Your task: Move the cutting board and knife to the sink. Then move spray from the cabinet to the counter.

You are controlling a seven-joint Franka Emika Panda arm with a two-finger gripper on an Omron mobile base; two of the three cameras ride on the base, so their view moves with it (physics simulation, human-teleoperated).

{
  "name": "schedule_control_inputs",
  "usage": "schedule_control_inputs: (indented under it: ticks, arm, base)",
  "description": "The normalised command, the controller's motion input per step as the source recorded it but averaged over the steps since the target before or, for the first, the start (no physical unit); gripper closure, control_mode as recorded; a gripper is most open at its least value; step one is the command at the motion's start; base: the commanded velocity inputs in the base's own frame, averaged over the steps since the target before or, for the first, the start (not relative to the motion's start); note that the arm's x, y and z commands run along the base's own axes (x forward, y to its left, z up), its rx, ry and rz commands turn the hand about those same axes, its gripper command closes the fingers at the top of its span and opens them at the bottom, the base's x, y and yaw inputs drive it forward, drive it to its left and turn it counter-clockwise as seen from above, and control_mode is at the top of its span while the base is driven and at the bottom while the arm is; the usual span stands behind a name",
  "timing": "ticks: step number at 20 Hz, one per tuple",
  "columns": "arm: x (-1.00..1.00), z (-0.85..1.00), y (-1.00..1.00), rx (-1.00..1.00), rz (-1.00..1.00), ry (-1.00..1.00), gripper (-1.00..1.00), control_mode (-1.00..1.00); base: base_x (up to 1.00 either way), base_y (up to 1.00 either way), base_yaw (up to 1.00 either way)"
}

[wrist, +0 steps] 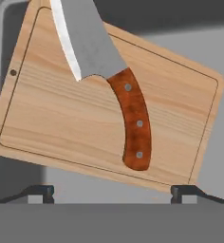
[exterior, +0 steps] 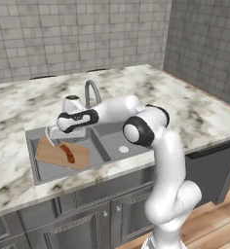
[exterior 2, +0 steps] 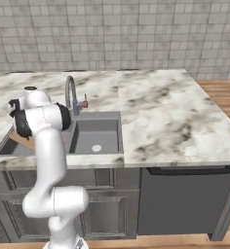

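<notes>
Wooden cutting board (wrist: 61,118) in sink (exterior: 112,130), knife (wrist: 133,118) atop toward 12 o'clock; pincer (wrist: 111,192) spread wide, empty, apparently post-release.

The board (exterior: 56,154) and knife (exterior: 67,153) cover the sink's (exterior: 118,134) left floor; the right floor is bare. The faucet (exterior: 91,92) stands behind.

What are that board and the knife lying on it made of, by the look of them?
The cutting board looks like pale unvarnished wood: straight grain lines and a groove near its edge. The knife seems to have a dull grey steel blade and a glossy reddish-brown wooden handle with three metal rivets, though it could be stained plastic.
</notes>
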Motion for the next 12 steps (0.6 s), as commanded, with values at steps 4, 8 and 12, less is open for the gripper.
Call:
schedule_control_inputs:
  ticks: [4, 8, 12]
  arm:
    - [-1.0, 1.0, -0.36, 0.01, -0.04, -0.25, -1.0, -1.0]
    - [-0.96, 1.0, -0.51, 0.0, -0.07, -0.24, -1.0, -1.0]
    - [-0.71, 1.0, -0.55, 0.0, -0.04, -0.17, -1.0, -1.0]
  base:
    - [0.0, 0.0, 0.0]
    - [0.0, 0.0, 0.0]
    - [0.0, 0.0, 0.0]
